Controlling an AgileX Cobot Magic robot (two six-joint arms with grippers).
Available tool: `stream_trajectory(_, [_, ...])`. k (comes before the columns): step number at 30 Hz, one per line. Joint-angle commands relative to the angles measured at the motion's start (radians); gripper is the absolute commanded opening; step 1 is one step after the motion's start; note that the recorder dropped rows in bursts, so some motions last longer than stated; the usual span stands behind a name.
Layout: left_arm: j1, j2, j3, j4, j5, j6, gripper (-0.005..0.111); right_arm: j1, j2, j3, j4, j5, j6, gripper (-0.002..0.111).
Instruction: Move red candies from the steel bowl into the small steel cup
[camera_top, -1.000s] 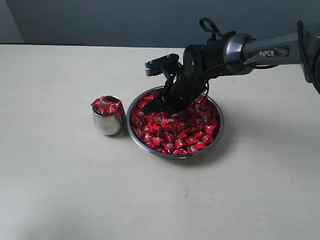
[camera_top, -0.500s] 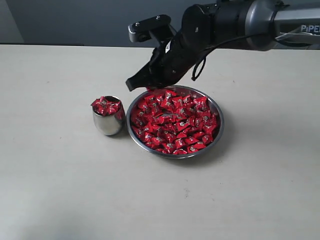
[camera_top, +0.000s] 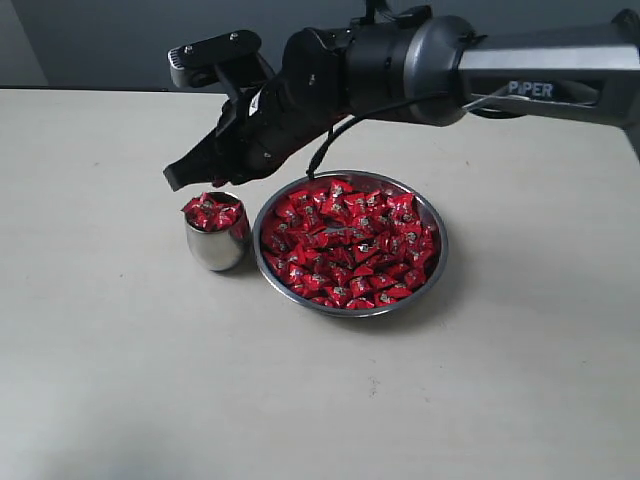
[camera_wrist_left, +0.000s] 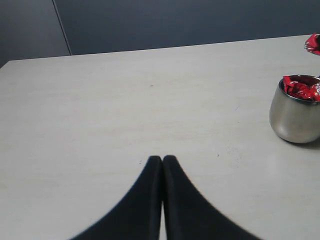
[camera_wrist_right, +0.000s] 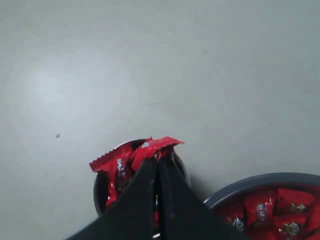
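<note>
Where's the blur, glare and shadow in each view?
Exterior view: sharp, even light; the steel bowl throws a soft shadow rightward on the table. Left wrist view: the left hand is dark and soft-edged, the small steel cup crisp. Right wrist view: the right hand is soft-edged around its red candy; a pale glare patch sits on the table.

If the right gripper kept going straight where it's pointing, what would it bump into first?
Most likely the red candies heaped in the small steel cup, just ahead of the right gripper. Depth is unclear; it might just miss and reach the table.
</note>
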Motion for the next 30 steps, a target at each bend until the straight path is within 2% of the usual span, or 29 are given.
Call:
stream_trajectory(1, [-0.008, -0.005, -0.008, 0.002, -0.005, -0.002, 0.000, 0.000, 0.057, -0.059, 0.007, 0.051, -0.009, -0.001])
stream_trajectory(8, [-0.008, -0.005, -0.008, 0.002, -0.005, -0.002, 0.000, 0.000, 0.105, -0.103, -0.003, 0.084, -0.009, 0.002])
stream_trajectory(15, [-0.008, -0.005, -0.008, 0.002, -0.005, -0.002, 0.000, 0.000, 0.100, -0.103, -0.027, 0.118, -0.009, 0.033])
stream_trajectory(22, [-0.008, -0.005, -0.008, 0.002, -0.005, -0.002, 0.000, -0.002, 0.043, -0.103, -0.032, 0.129, -0.009, 0.032])
stream_trajectory(27, [-0.008, -0.005, -0.008, 0.002, -0.005, -0.002, 0.000, -0.002, -0.057, -0.103, -0.039, 0.235, 0.019, 0.032])
stream_trajectory(29, [-0.008, -0.005, -0.008, 0.002, -0.005, -0.002, 0.000, -0.002, -0.115, -0.103, -0.063, 0.333, 0.071, 0.026])
stream_trajectory(30, [-0.008, -0.005, -0.008, 0.002, -0.005, -0.002, 0.000, 0.000, -0.164, -0.098, -0.106, 0.404, 0.112, 0.014])
